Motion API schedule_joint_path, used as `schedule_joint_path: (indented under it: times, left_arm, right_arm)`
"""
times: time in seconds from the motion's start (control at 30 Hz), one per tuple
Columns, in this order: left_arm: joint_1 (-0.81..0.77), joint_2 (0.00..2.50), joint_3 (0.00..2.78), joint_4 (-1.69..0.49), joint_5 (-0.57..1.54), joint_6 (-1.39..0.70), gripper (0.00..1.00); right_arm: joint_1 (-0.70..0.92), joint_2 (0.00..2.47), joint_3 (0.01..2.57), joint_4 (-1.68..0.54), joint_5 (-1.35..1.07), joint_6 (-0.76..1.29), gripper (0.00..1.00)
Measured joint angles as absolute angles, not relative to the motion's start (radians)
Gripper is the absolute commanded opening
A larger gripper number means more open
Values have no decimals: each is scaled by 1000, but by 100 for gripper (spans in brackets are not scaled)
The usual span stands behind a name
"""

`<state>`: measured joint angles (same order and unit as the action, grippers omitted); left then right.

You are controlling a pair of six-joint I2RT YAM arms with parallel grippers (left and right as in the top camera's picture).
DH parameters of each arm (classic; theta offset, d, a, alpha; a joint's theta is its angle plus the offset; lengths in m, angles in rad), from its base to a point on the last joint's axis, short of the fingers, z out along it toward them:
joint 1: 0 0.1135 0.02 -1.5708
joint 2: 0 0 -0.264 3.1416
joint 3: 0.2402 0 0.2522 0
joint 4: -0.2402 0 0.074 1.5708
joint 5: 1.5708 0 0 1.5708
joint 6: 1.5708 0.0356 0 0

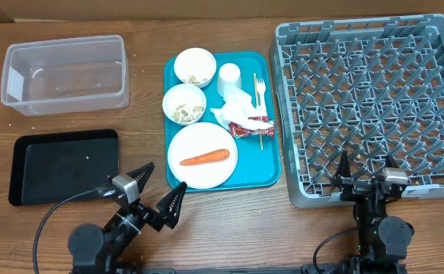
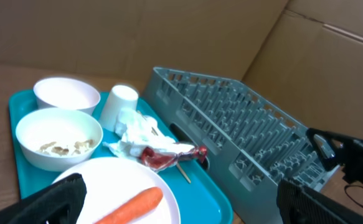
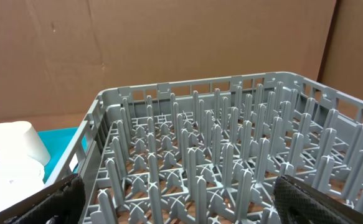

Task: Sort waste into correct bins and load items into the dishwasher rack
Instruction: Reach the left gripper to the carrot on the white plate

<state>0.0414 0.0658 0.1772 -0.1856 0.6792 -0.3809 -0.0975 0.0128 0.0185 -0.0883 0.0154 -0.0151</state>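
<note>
Resting on the plate (image 1: 206,176), the carrot (image 1: 204,157) looks firm, light, apt to roll — best pinched mid-length; left gripper (image 1: 166,176) and right gripper (image 1: 367,166) gape empty.

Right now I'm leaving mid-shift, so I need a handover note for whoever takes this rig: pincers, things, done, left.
Left pincer: open, empty, above the table before the teal tray.
Right pincer: open, empty, at the rack's near rim.
All on the teal tray: carrot on plate, back bowl and front bowl with scraps, cup, fork, stick, napkin, wrapper.
Done: nothing; no waste in tub or black tray, no dishes in rack.
Left: sort the waste, load the dishes.
</note>
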Motion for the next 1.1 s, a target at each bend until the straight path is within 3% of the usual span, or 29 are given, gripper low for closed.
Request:
schedule_joint_path:
  times: [0.2,0.5,0.7,0.9,1.1]
  left_arm:
    - [41,239,403,-343,650,-274,100]
    - [38,716,770,-686,624,-147,100]
    - [-93,1069,1014,-892,579,-69,100]
    - [-303,1304,1162,-878,384,-43,100]
    - [-334,1405,1166,-822,213,-40,100]
  right_arm:
    - [-97,13,19,-89,16,-16,100]
    - [-97,13,19,-88,16,-15,100]
    - [-97,13,19,-89,16,-15,100]
    - [-97,13,19,-89,16,-15,100]
    - [-97,13,19,-89,16,-15,100]
